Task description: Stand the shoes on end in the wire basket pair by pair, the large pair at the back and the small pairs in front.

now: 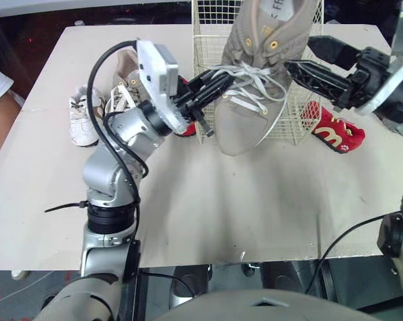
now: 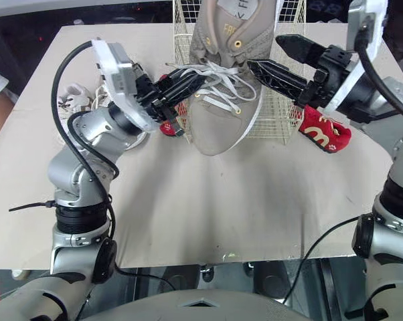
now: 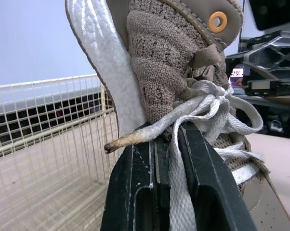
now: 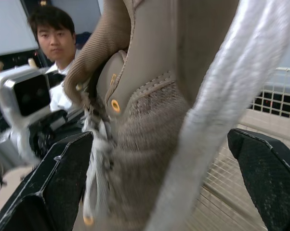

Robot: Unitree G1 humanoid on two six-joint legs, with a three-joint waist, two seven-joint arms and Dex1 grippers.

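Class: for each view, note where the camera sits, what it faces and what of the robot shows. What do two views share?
Left eye: on the head, facing forward and down at the table, wire basket and grey shoe; left arm and right arm show.
Right eye: beside it, same scene.
Left wrist: on the left arm, along the left jaws, shut on the shoe's lace.
Right wrist: on the right arm, along the open right jaws flanking the shoe, toward a person.
Shared: both wrist views see shoe and basket.

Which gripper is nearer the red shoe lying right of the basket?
Right. The right gripper, open around the tan shoe, is close by the red shoe; the left gripper, clamping the laces, is across the basket's front.
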